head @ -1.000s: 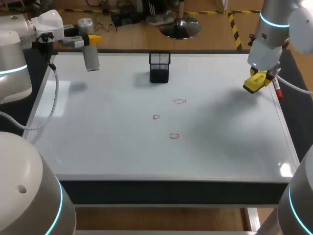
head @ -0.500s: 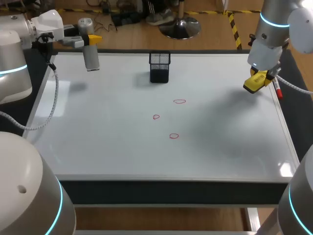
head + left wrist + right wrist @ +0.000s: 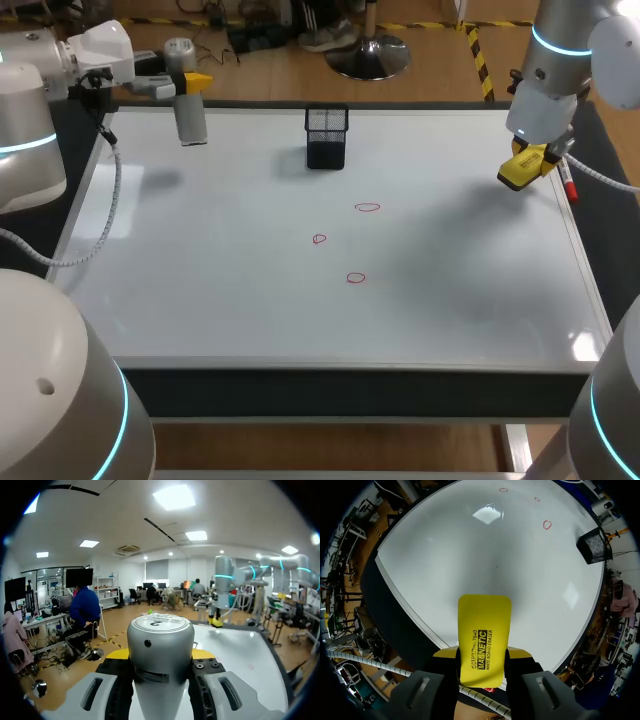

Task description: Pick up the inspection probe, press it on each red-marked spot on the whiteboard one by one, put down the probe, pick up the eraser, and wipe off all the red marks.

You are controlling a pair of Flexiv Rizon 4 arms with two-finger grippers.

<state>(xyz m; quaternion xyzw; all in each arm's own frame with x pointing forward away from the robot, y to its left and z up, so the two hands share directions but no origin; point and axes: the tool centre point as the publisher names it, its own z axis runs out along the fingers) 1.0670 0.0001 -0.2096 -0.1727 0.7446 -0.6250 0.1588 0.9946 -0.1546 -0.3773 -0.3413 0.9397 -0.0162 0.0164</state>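
Whiteboard desk, three red marks mid-board | left fingers clamped on probe, above far-left corner | right fingers gripping eraser at right edge | step: carry probe over nearest mark, descend upright, press lightly.

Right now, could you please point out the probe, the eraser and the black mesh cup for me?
probe [image 3: 190, 120], head view, on the lower part of its grey body.
eraser [image 3: 485, 635], right wrist view, on the middle of its yellow face.
black mesh cup [image 3: 327, 137], head view, on its front wall.
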